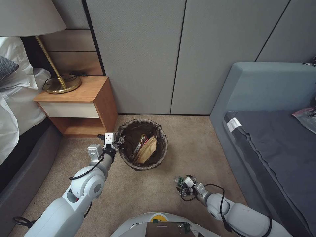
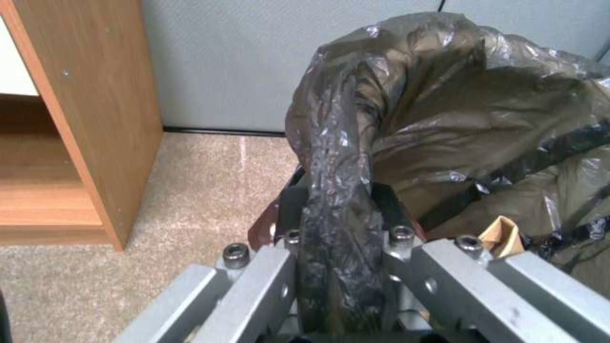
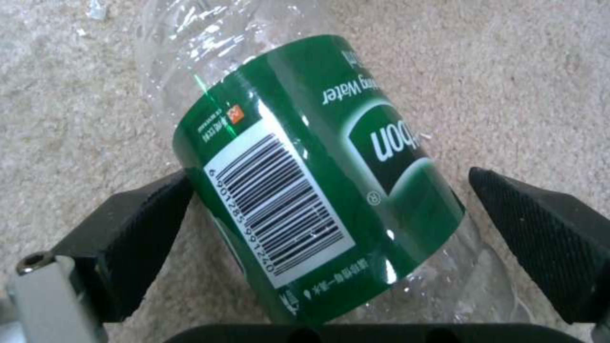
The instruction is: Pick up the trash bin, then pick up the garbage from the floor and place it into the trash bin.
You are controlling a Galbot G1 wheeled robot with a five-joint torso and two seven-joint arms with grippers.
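our left tool (image 1: 119, 144) is clamped on the rim of the trash bin (image 1: 143, 144), at the bin's nine o'clock edge; in the left wrist view the dark bag over the rim (image 2: 337, 190) runs straight between the two fingers (image 2: 289, 205), pinched tight. the bin sits on the beige carpet (image 1: 184, 144) at the centre of the head view, just beside the wooden nightstand (image 1: 82, 105) at its ten o'clock. inside it we see a brown paper bag (image 1: 147, 149) and a red-and-gold wrapper (image 1: 142, 140).

down at the bin's five o'clock, well apart from it, our right tool (image 1: 183, 186) is low over the carpet at the clear bottle (image 3: 318, 162) with its green label. in the right wrist view the bottle lies between the two black pads (image 3: 137, 228): one pad touches the label, the other stands just off it, so the tool is spread around the bottle and not clenched. the grey sofa (image 1: 263, 98) fills the three o'clock side.
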